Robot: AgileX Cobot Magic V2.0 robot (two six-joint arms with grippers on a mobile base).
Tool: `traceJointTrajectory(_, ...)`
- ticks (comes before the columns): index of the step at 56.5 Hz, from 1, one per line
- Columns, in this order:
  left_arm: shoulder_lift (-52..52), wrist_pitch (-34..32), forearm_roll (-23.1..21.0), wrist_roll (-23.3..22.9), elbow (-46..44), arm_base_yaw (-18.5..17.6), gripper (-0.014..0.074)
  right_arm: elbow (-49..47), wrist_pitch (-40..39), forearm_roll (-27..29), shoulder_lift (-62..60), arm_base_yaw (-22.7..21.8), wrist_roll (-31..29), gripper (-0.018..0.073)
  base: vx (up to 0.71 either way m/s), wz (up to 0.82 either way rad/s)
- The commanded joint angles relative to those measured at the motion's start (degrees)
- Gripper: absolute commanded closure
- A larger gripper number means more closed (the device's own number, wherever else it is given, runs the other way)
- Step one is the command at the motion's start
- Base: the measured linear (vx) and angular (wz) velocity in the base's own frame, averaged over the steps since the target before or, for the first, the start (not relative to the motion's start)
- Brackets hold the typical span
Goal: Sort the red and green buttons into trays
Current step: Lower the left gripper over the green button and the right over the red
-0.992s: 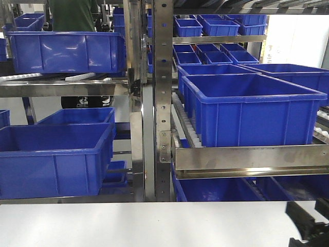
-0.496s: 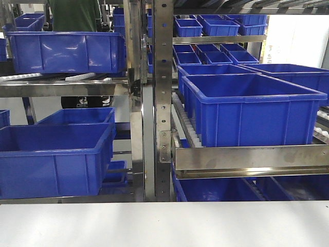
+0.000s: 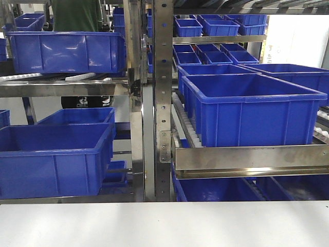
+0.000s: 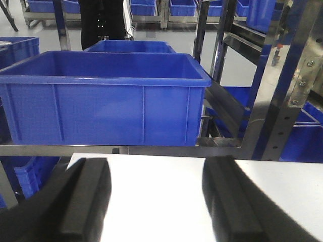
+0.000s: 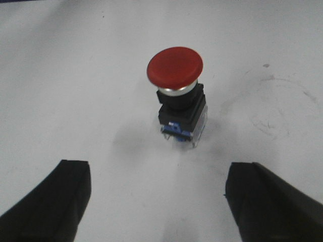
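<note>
The red button stands upright on the white table in the right wrist view, its red round cap on a dark blocky base. My right gripper is open and empty, its jaws wide apart, with the button just beyond and between them and apart from both. My left gripper is open and empty above the white table, facing the shelves. The green button and both trays are out of view. Neither gripper shows in the front view.
A steel rack with several deep blue crates stands behind the white table. One blue crate sits just past the table's far edge in the left wrist view. A person in green stands behind the rack.
Two seconds ago a dark arm part showed at the front view's lower right corner; it has left the view. The crates and rack have not moved.
</note>
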Motion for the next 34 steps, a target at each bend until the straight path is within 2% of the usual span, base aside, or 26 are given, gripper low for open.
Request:
traceJointTrajectory(1,-0.24,-4.97,-0.55,-0.63,-1.96,-0.19,0.0073,-2.28,-14.64,0.49,5.74,-0.17,-1.31,-0.0035,0.00,0.00)
traceJointTrajectory(6,-0.24,-4.97,-0.50,-0.63,-1.96,-0.19,0.0073,-5.48,-14.63,0.31,10.87,-0.24,-0.93,-0.0035,0.00,0.00)
traceJointTrajectory(27,-0.24,-5.40,-0.50,-0.43,-1.96,-0.19,0.0073,-17.87,-14.42,-2.30,16.42,-0.19,-1.37,-0.0033,0.00,0.00)
traceJointTrajectory(34,-0.24,-5.40,-0.50,-0.43,-1.96,-0.19,0.0073,-20.29,-14.35,-2.29,18.87,-0.19,-1.30,0.0017,0.00,0.00)
